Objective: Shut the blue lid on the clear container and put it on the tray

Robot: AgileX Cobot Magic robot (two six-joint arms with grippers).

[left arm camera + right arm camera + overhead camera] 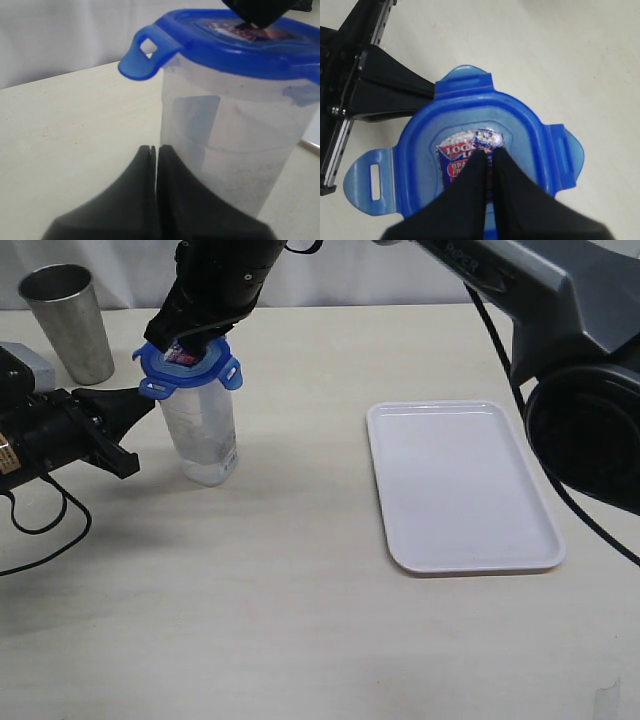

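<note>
A clear container (200, 435) stands upright on the beige worktop (300, 620), well apart from the white tray (460, 485). The blue lid (188, 365) sits on top, flaps sticking outward. The right tool (487, 150), pressed together, touches the lid's sticker from above. The left tool (154, 150), also pressed together, points at the container's side just under one flap.
</note>
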